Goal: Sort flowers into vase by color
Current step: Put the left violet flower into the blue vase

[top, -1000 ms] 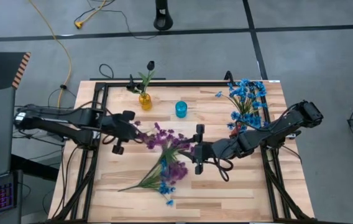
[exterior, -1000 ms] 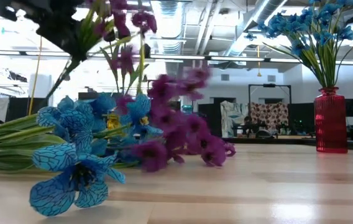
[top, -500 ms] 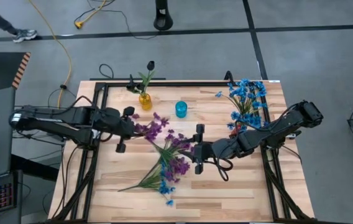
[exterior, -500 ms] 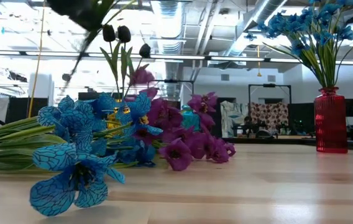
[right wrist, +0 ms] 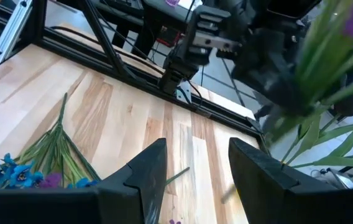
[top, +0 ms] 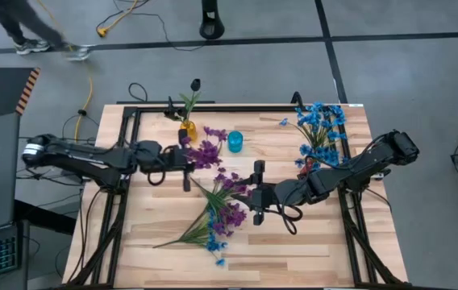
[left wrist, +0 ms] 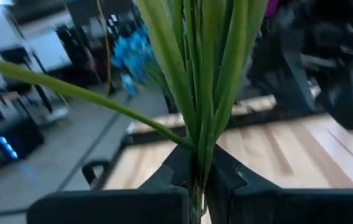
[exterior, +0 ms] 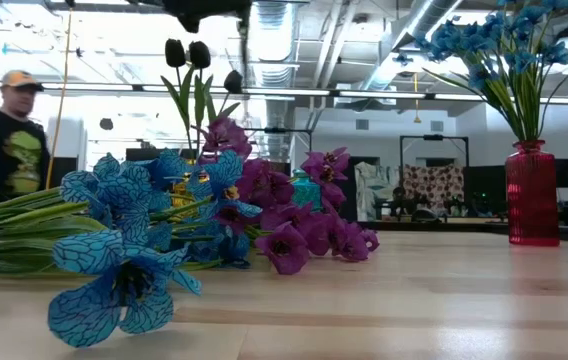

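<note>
High view: left gripper (top: 187,159) is clamped on a purple sprig (top: 206,152), lifted near the yellow vase (top: 188,130) and teal vase (top: 235,142). Right gripper (top: 255,196) sits parted, holding nothing, over the loose flowers (top: 217,216).

Left wrist view: fingers (left wrist: 183,171) pinch green stems (left wrist: 201,93).

Right wrist view: 2 fingers (right wrist: 148,168) spread above the table (right wrist: 102,112).

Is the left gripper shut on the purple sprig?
Yes. The left gripper is shut; green stems of the purple sprig run between its fingers.
</note>
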Action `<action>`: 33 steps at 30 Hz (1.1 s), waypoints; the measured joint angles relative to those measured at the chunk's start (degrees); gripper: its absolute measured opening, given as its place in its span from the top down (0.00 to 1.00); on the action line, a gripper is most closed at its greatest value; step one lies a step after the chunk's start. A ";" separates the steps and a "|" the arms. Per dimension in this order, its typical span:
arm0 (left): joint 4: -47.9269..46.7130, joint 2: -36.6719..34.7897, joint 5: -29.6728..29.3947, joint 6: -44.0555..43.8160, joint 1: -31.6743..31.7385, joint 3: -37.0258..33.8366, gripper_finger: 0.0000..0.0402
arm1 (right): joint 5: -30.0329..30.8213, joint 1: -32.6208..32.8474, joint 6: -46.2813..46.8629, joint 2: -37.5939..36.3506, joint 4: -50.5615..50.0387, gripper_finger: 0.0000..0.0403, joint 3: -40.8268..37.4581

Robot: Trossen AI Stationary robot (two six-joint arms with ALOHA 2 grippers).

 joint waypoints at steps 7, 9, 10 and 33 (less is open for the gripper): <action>18.83 10.21 -7.39 5.49 0.07 -0.06 0.99 | 0.03 0.00 0.00 0.00 -0.03 0.51 0.00; 24.76 13.11 -9.31 7.96 0.31 -0.06 0.99 | 0.03 0.00 0.00 0.00 -0.03 0.51 0.00; 27.67 14.49 -9.88 8.90 0.59 -0.06 0.99 | 0.04 0.01 -0.01 0.00 -0.05 0.51 0.00; 37.64 24.10 -5.67 -2.34 14.64 -0.04 0.99 | 0.14 0.00 -0.02 0.00 -0.21 0.51 0.00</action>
